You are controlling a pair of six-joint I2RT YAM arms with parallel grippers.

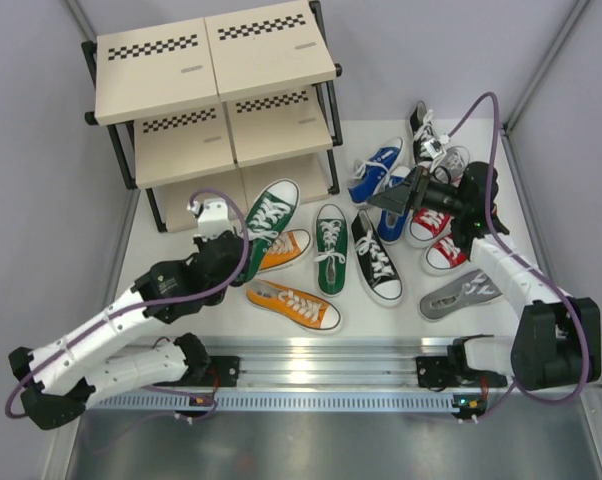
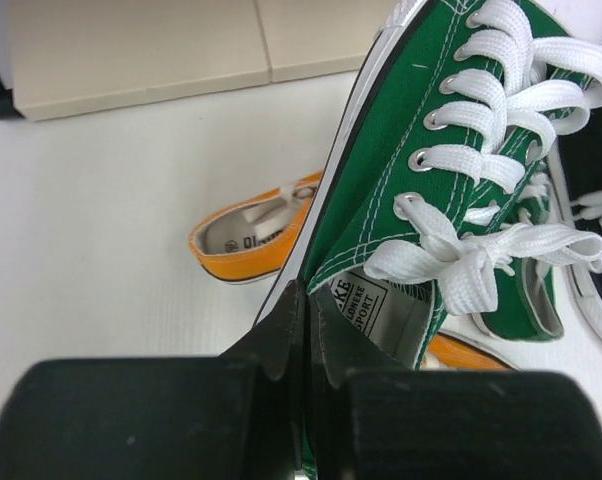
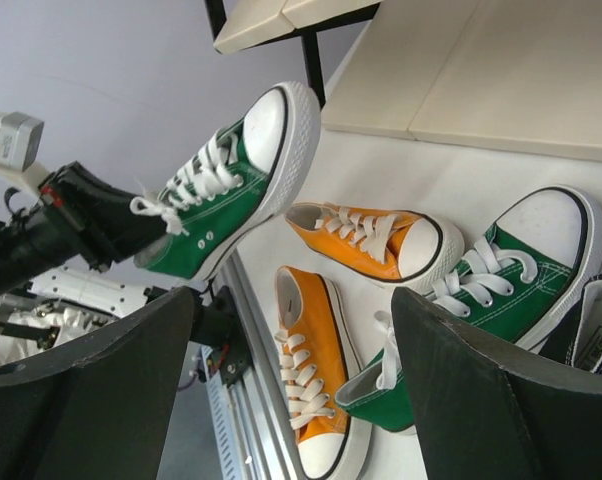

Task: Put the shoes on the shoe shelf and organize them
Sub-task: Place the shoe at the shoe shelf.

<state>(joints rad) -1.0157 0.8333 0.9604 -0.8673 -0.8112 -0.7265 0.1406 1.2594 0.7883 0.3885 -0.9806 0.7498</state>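
My left gripper (image 1: 243,232) is shut on the heel side of a green sneaker (image 1: 271,212) and holds it lifted, toe pointing toward the shoe shelf (image 1: 216,90). In the left wrist view the fingers (image 2: 286,330) pinch the green sneaker's (image 2: 431,150) collar wall. The right wrist view shows this sneaker (image 3: 226,185) in the air. My right gripper (image 1: 393,197) is open and empty, above the blue sneakers (image 1: 376,170). On the table lie a second green sneaker (image 1: 331,250), two orange ones (image 1: 293,303) (image 1: 284,250), a black one (image 1: 377,258), red ones (image 1: 433,225) and a grey one (image 1: 461,296).
The shelf's boards carry checkered strips and bear no shoes in view. Another black sneaker (image 1: 425,128) lies at the back by the wall. A metal rail (image 1: 311,375) runs along the near table edge between the arm bases.
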